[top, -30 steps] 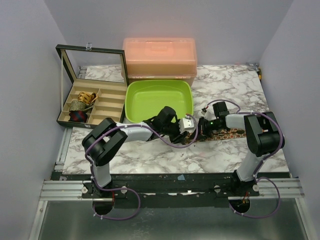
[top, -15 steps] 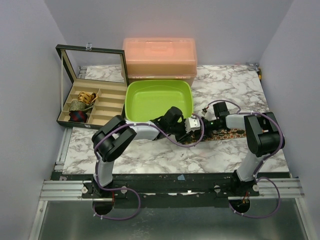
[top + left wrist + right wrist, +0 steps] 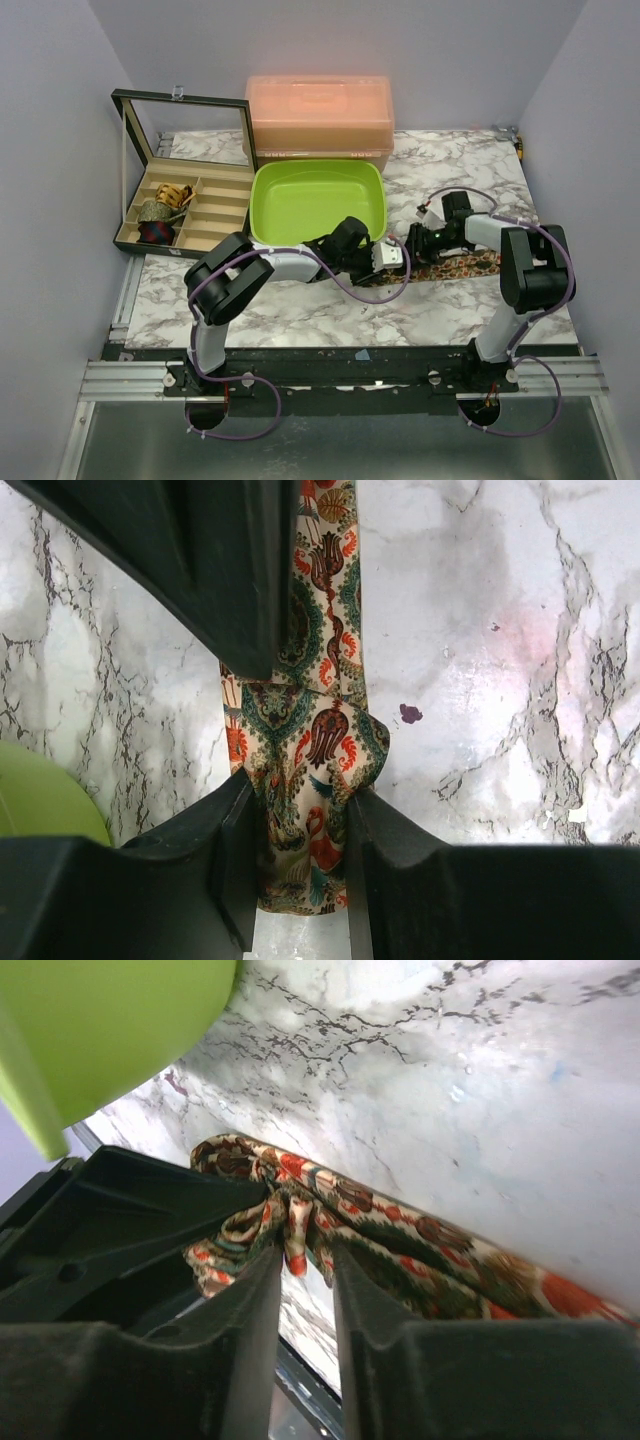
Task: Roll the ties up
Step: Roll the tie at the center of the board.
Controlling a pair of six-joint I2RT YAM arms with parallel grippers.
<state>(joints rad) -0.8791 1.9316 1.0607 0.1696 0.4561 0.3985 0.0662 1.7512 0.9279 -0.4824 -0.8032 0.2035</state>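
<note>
One floral tie (image 3: 455,266) in orange, red, cream and green lies flat on the marble table (image 3: 300,310), running right from the two grippers. My left gripper (image 3: 388,256) (image 3: 300,800) is shut on its folded, bunched end (image 3: 310,740), and fabric fills the gap between the fingers (image 3: 235,850). My right gripper (image 3: 414,244) (image 3: 303,1255) faces it from the right and stands open. Its fingertips (image 3: 265,1260) touch the gathered fold of the tie (image 3: 300,1210), and bare table shows between them.
The lime-green tray (image 3: 318,170) sits just behind the grippers, with an orange lidded box (image 3: 320,115) behind it. At the back left is an open compartment case (image 3: 215,205) holding three rolled pieces of fabric (image 3: 155,212). Grey walls close in both sides.
The right gripper has opened, letting go of the tie, and its arm has drawn back to the right. The left gripper has shifted slightly right, still holding the folded end.
</note>
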